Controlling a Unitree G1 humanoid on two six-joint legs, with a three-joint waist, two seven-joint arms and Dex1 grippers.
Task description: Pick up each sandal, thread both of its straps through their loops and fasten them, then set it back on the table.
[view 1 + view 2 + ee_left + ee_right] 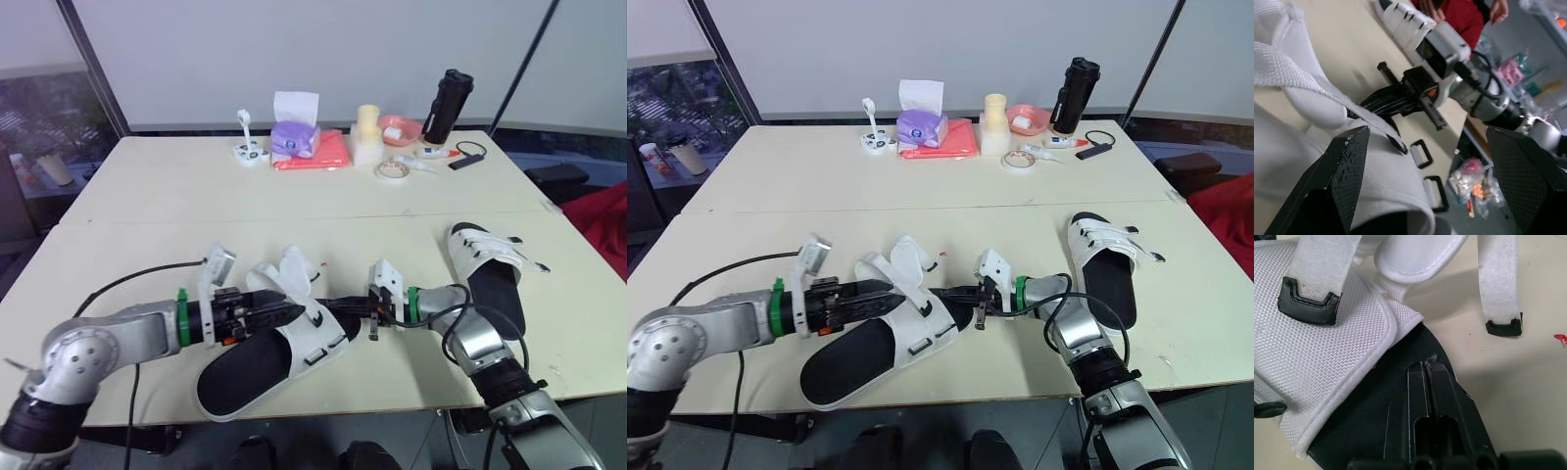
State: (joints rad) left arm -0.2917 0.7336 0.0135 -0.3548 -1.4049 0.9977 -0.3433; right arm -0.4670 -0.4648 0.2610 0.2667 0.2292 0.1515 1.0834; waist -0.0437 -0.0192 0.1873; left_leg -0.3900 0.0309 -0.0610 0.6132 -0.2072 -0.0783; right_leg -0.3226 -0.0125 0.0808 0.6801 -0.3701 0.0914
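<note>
Left fingers point(1347, 171) spread astride the sandal point(245, 372) upper; right fingers point(1419, 396) pressed together, tips at its sole edge. Risk: ungripped sandal skids when nudged.

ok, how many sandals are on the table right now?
2. One sandal lies at the near edge of the table, straps undone; the other sandal lies farther to the right. None seem hidden.

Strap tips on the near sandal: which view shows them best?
Right wrist view: both black-capped strap tips hang loose, unthreaded. Eye views show the near sandal whole, tips tiny. Left wrist view shows its loops and some strap webbing.
</note>
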